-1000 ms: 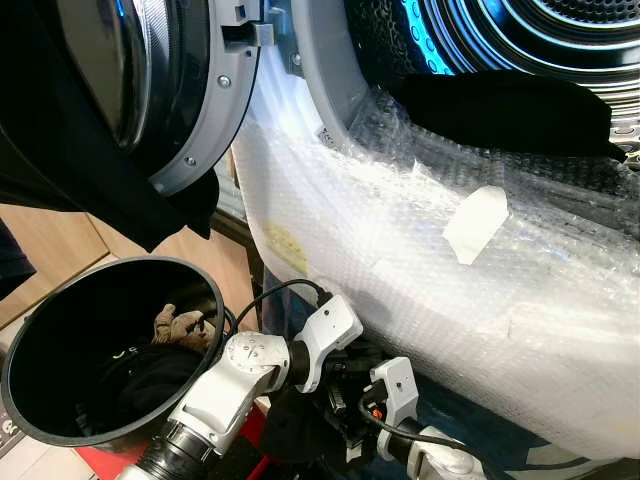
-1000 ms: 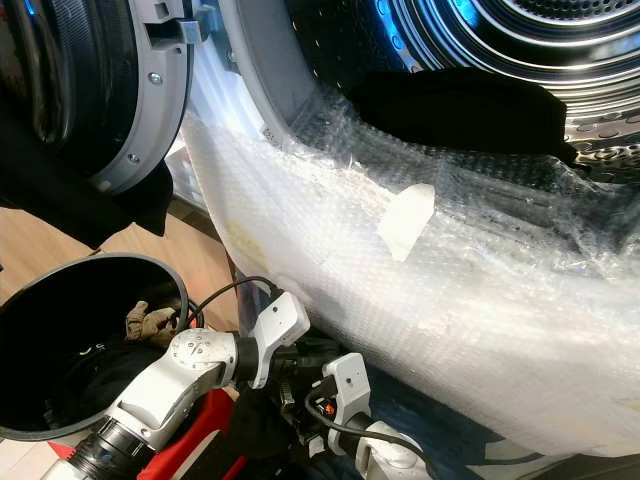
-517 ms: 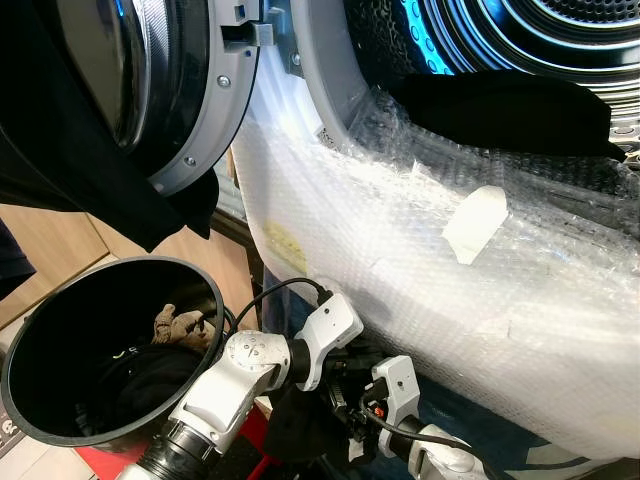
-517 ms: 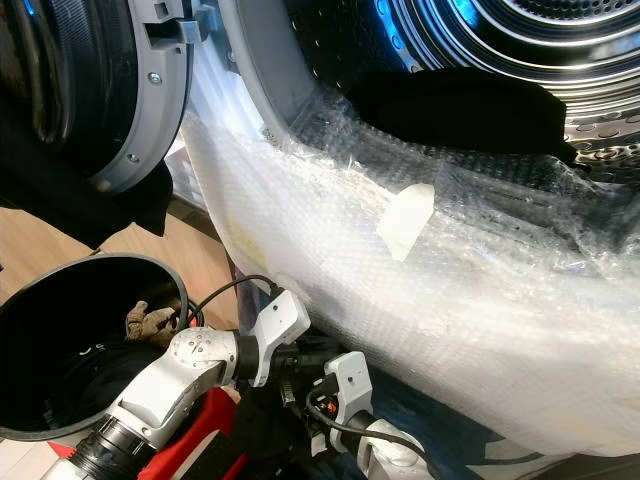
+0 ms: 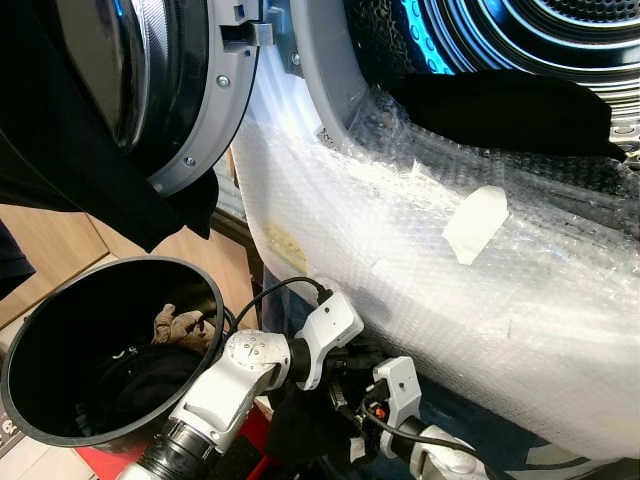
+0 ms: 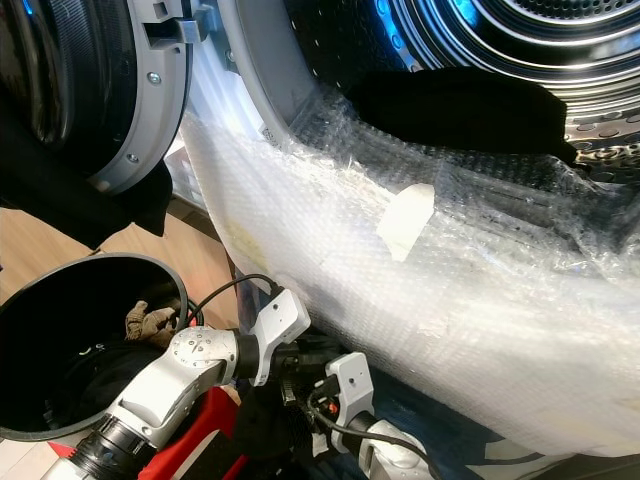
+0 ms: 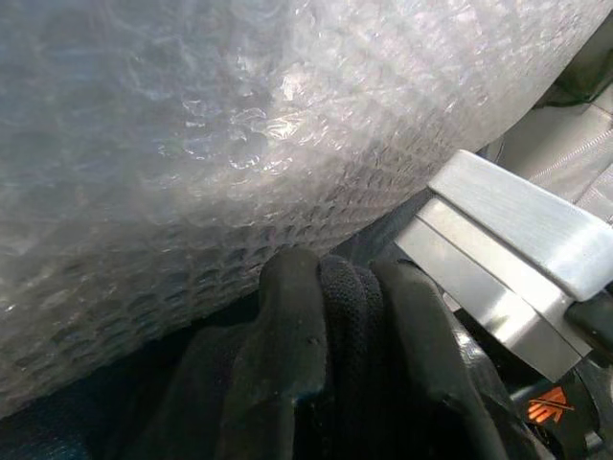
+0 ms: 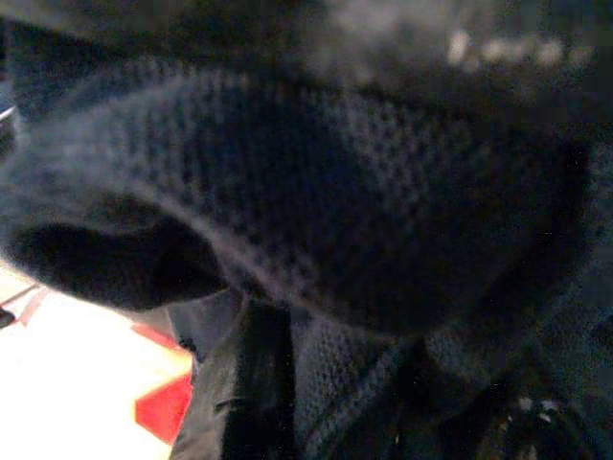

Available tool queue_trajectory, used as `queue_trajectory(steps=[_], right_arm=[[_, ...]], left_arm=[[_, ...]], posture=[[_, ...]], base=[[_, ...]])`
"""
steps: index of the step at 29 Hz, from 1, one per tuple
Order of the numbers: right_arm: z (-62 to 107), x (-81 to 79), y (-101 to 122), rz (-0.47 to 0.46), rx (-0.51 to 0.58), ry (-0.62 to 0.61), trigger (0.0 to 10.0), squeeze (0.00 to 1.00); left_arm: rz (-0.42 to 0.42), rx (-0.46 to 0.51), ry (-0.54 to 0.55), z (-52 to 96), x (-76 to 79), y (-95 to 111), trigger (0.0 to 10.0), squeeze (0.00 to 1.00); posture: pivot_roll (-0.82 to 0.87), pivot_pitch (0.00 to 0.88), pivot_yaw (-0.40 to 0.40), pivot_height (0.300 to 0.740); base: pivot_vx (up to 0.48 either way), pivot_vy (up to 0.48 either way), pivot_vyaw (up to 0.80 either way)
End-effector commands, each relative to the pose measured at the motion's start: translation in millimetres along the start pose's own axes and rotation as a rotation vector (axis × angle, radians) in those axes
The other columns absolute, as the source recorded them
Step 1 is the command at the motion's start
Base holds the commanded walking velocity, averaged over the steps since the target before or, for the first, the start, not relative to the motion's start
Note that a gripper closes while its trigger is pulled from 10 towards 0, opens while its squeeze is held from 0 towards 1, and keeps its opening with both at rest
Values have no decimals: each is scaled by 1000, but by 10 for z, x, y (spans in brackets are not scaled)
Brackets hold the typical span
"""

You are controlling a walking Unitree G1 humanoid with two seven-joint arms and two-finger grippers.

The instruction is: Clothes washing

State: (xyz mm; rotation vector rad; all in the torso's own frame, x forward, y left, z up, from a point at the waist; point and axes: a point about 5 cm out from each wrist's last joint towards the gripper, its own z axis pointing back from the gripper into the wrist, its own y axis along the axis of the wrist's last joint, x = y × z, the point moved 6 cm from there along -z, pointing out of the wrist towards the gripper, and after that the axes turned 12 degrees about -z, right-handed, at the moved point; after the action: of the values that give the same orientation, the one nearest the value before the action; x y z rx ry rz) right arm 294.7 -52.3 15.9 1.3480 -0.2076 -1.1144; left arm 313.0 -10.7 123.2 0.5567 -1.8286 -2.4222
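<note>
Head views, change: against the pictures of a second ago almost nothing has shifted. The two arms sit low under the washing machine front (image 5: 330,90), and the dark cloth (image 5: 300,425) between them has bunched a little differently. Judged from this, the lift toward the drum has barely begun.

Head views, layout: the open drum (image 5: 560,40) lies above and ahead of both grippers, with a black garment (image 5: 500,110) already on its lip. The round door (image 5: 170,90) stands open above the left arm. A black bucket (image 5: 40,330), beside the left arm, holds more dark laundry and a tan glove (image 5: 180,325).

Head views, materials: bubble wrap (image 5: 420,250) covers the machine front, pale, dimpled and glossy, with a strip of tape (image 5: 475,222). The drum is ribbed, perforated metal lit blue.

Left wrist view: the left gripper (image 7: 335,326) is clamped on a fold of the dark cloth, a coarse knit pinched between the two black fingers (image 7: 287,326). Bubble wrap curves just ahead; the other arm's silver casing (image 7: 508,249) is just beside.

Right wrist view: knitted dark cloth hangs right against the lens, soft and blurred. Whether the right gripper's fingers are apart or together, I cannot tell.
</note>
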Motion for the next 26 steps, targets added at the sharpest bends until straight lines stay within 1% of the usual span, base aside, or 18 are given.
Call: queue_trajectory(steps=[1,6,19,20,21,22,25,26], right_arm=[[29,-2,-230,-31,-72,-2,0,0],[30,-58,-248,-27,-74,31,0,0],[35,-68,-238,-28,-64,37,0,0],[34,-70,-237,-28,-64,39,0,0],[34,-70,-237,-28,-64,39,0,0],[32,-74,-236,-28,-64,41,0,0],[29,-85,-232,-28,-63,46,0,0],[26,-100,-231,-26,-62,53,0,0]], left_arm=[[-96,145,-25,-61,1,436,0,0],[-97,158,-32,-68,16,461,0,0],[-97,159,-34,-72,32,455,0,0],[-102,158,-31,-74,32,454,1294,0],[-102,158,-31,-74,32,454,1294,0],[-108,161,-30,-73,35,459,9725,0],[-99,169,-36,-61,44,465,10000,0],[-74,178,-51,-32,64,467,10000,0]], posture=[[-1,150,-37,740],[1,148,-36,740],[1,148,-36,740],[2,147,-36,740],[2,147,-36,740],[2,147,-36,740],[1,148,-35,740],[1,148,-35,740]], base=[[0,0,0],[0,0,0],[0,0,0],[0,0,0],[0,0,0],[0,0,0],[0,0,0],[0,0,0]])
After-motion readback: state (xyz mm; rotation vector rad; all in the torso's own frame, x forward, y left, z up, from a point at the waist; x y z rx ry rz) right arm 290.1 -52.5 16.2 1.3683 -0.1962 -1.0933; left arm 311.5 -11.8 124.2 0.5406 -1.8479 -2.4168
